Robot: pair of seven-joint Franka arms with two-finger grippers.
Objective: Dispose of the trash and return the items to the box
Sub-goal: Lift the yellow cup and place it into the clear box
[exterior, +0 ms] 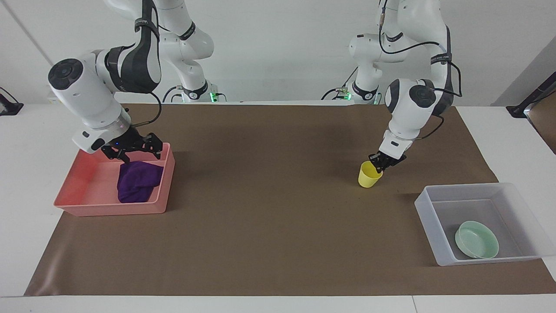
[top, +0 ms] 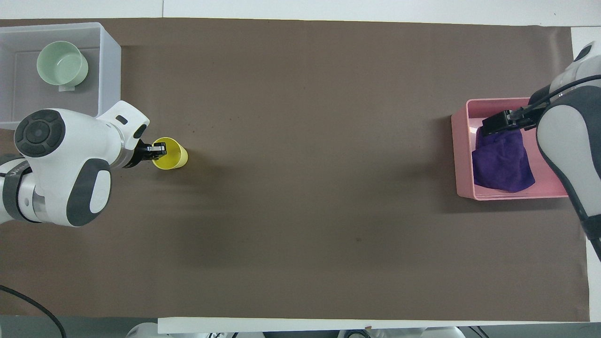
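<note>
- The left claw (exterior: 380, 164) is at the rim of the yellow cup (exterior: 369, 175), right of the middle in the facing view. Its fingers look narrow, nipping the cup's rim, probably one finger inside and one outside; I judge it is holding the cup to carry it.
- The cup stands on the worktop (exterior: 269, 204), near the box (exterior: 434, 256) at the lower right. The green bowl (exterior: 476, 245) lies already in the box.
- The right claw (exterior: 135, 150) hangs wide and empty over the pink tray (exterior: 108, 208) at the left of the frame.
- The purple rag (exterior: 138, 181) lies in the tray, apart from that claw, so I judge the trash step is done.
- Between cup and box the brown mat is bare; only the box's wall must be cleared.
</note>
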